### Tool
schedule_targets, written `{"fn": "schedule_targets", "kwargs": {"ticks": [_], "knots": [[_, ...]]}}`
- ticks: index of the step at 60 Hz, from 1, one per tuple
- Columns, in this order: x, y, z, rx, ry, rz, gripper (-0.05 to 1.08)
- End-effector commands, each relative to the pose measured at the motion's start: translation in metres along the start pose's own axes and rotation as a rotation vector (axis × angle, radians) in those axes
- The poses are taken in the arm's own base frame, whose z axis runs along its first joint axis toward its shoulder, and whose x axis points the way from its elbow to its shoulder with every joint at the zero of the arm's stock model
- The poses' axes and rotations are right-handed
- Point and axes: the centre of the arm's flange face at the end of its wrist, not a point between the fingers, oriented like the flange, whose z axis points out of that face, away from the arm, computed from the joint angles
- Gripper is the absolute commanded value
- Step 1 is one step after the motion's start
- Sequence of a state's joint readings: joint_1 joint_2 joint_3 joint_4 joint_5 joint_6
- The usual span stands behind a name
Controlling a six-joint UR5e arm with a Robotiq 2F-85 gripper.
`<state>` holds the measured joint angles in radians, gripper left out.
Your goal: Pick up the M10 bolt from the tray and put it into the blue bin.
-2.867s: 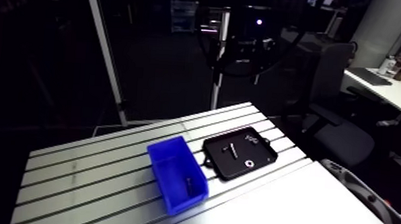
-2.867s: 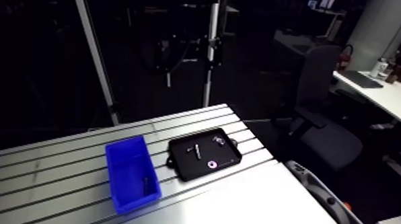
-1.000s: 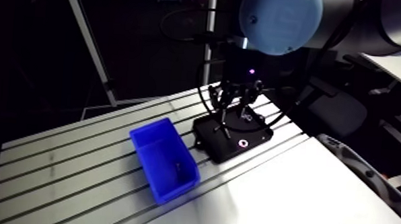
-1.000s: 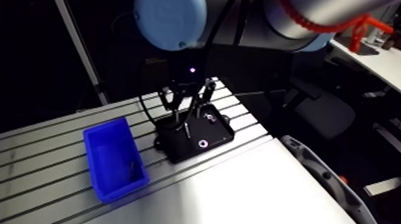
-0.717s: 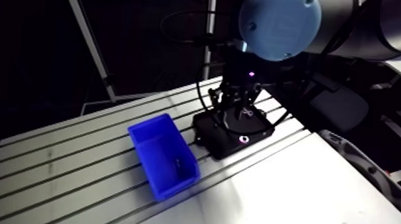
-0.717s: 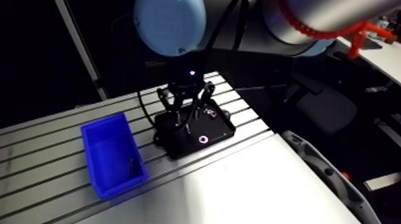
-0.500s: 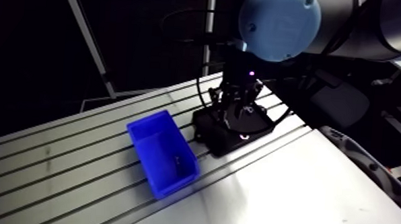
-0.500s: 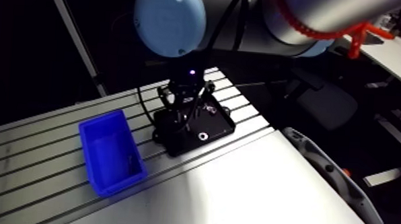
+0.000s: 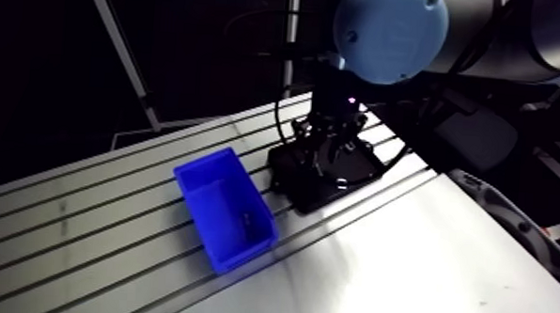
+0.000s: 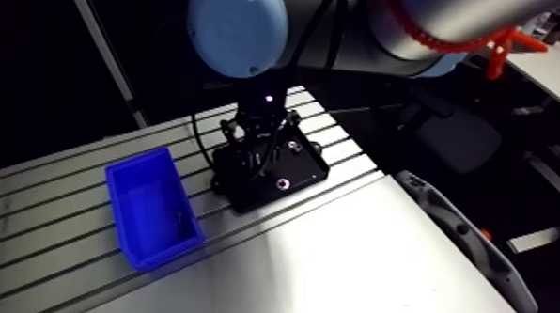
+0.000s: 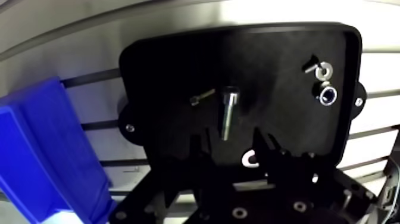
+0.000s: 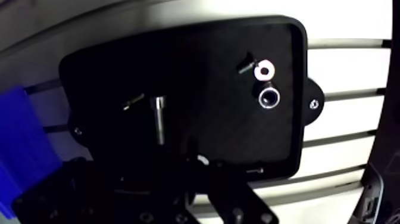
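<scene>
The table (image 9: 71, 229) carries the blue bin (image 9: 224, 206) just beside the black tray (image 11: 166, 71). Over the tray hangs the gripper (image 11: 231, 143), fingers spread and empty. The M10 bolt (image 11: 227, 112) lies mid-tray, just ahead of them. I'd drop straight down, straddling its shank and missing the small screw (image 11: 202, 96) alongside.

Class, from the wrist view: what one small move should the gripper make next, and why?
Probably lower the open gripper straight down until its fingers straddle the large bolt. It lies loose on the black tray, lined up between the spread fingers, ungripped, with a smaller screw close beside it.
</scene>
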<state>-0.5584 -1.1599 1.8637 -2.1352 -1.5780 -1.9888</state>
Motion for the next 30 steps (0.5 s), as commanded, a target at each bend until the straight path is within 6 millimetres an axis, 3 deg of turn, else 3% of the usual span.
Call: {"fn": "schedule_targets", "kwargs": {"ticks": [1, 30], "knots": [[0.004, 0.001, 0.002, -0.003, 0.004, 0.000, 0.50], [0.007, 0.003, 0.012, -0.001, -0.010, 0.002, 0.53]]}}
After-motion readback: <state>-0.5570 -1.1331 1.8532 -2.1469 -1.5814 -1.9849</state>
